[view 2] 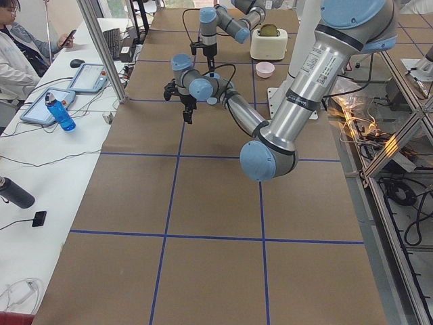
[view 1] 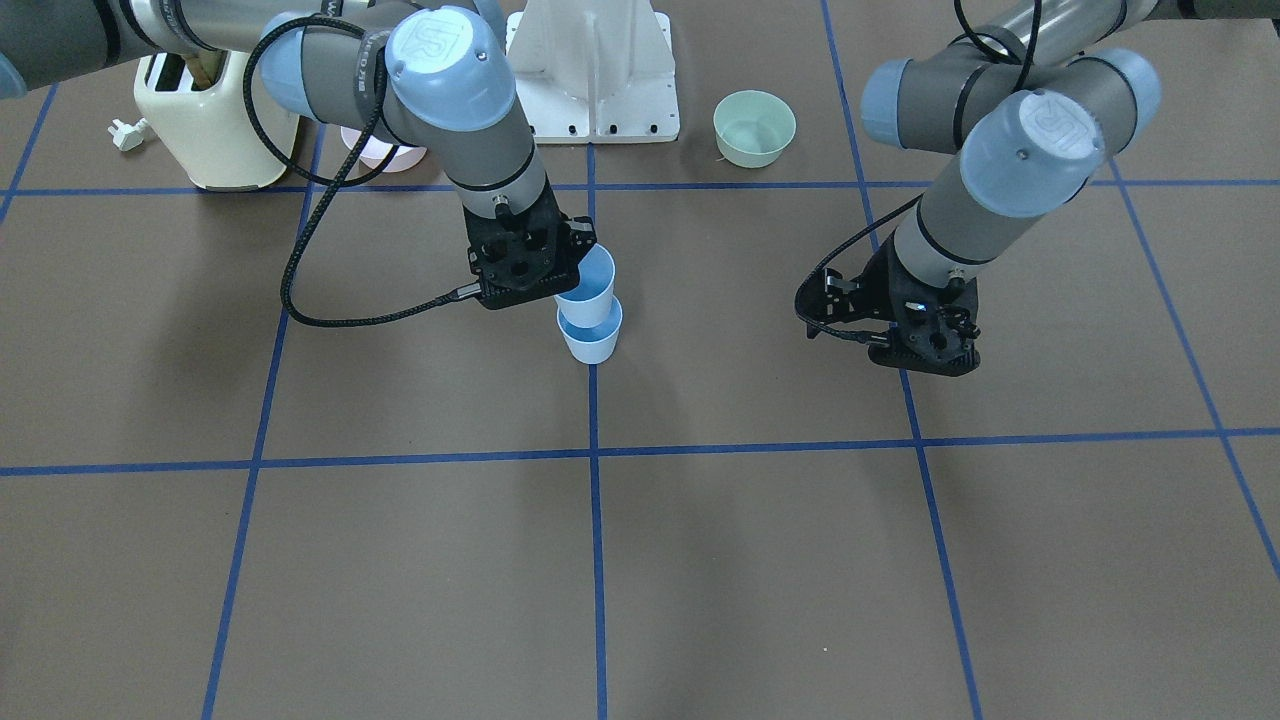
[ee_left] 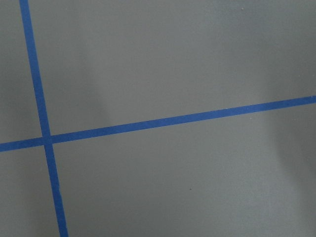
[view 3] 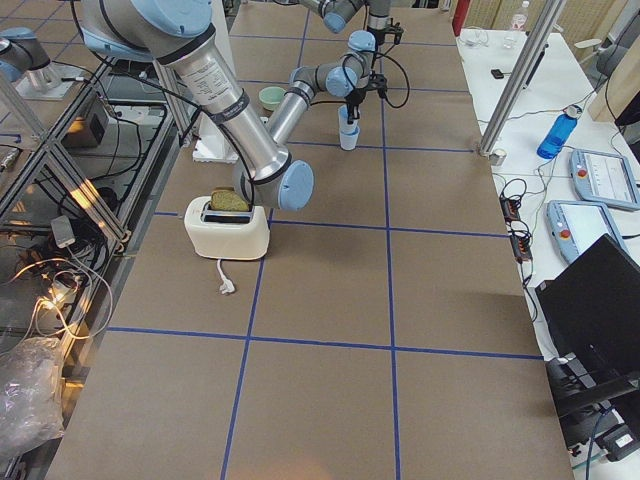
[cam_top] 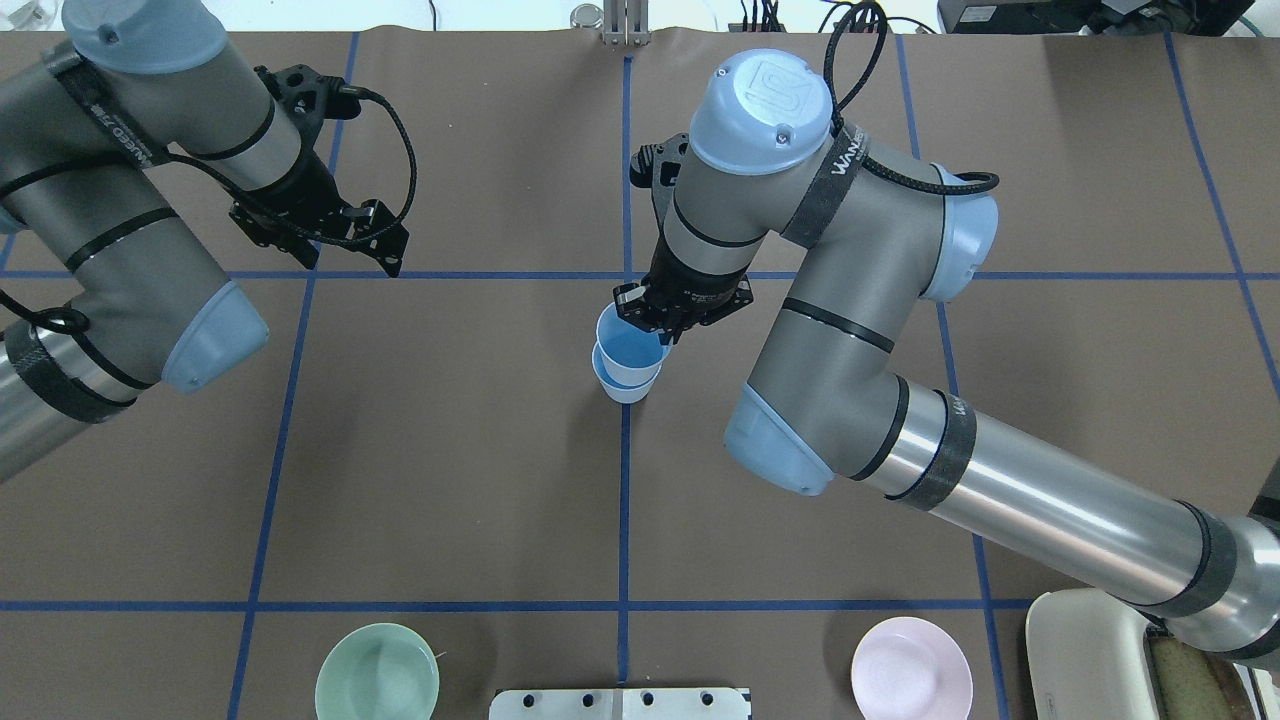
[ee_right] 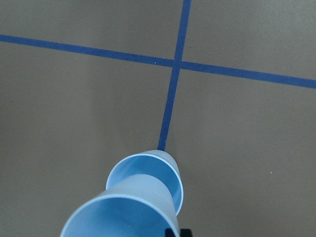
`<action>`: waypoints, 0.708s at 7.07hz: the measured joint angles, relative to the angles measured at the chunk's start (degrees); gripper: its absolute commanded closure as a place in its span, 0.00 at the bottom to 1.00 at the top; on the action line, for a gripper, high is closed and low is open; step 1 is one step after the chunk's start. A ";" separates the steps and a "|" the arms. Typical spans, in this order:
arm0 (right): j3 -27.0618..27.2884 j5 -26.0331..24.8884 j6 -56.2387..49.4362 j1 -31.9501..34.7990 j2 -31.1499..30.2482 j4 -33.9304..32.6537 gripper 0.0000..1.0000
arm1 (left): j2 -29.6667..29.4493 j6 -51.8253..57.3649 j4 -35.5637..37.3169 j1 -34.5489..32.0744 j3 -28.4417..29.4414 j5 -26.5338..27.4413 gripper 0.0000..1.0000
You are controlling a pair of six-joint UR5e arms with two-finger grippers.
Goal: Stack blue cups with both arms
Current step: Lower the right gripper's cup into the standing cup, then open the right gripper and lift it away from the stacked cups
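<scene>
My right gripper (view 1: 578,262) is shut on the rim of one blue cup (view 1: 590,283), which it holds slightly tilted. That cup's base sits at or just inside the mouth of the second blue cup (view 1: 592,336). The second cup stands upright on the centre blue line. From overhead, the held cup (cam_top: 630,350) lies over the lower cup (cam_top: 625,390). The right wrist view shows the held cup (ee_right: 118,217) and, under it, the lower cup (ee_right: 165,173). My left gripper (view 1: 925,358) hangs empty over bare table, well apart from the cups, and looks open.
A green bowl (view 1: 755,127), a pink bowl (cam_top: 911,668) and a cream toaster (view 1: 215,125) stand along the robot's side of the table. The white pedestal (view 1: 592,70) is between them. A person sits at the side desk (view 2: 20,47).
</scene>
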 measured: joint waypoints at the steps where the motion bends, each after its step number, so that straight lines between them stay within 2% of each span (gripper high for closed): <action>1: -0.20 -0.12 -0.05 -0.15 0.00 0.07 1.00 | 0.02 0.00 -0.01 0.01 0.00 0.00 0.02; 2: -0.27 -0.14 -0.07 -0.24 0.00 0.12 0.86 | 0.03 0.00 -0.01 0.03 0.03 0.00 0.02; 3: -0.27 -0.16 -0.07 -0.33 -0.01 0.17 0.34 | 0.03 0.00 -0.01 0.03 0.04 0.00 0.02; 4: -0.30 -0.48 -0.04 -0.45 -0.08 0.52 0.00 | 0.03 0.00 -0.01 0.03 0.03 -0.01 0.02; 5: -0.36 -1.26 0.04 -0.61 -0.31 1.84 0.00 | 0.02 0.00 -0.01 0.03 0.01 -0.05 0.02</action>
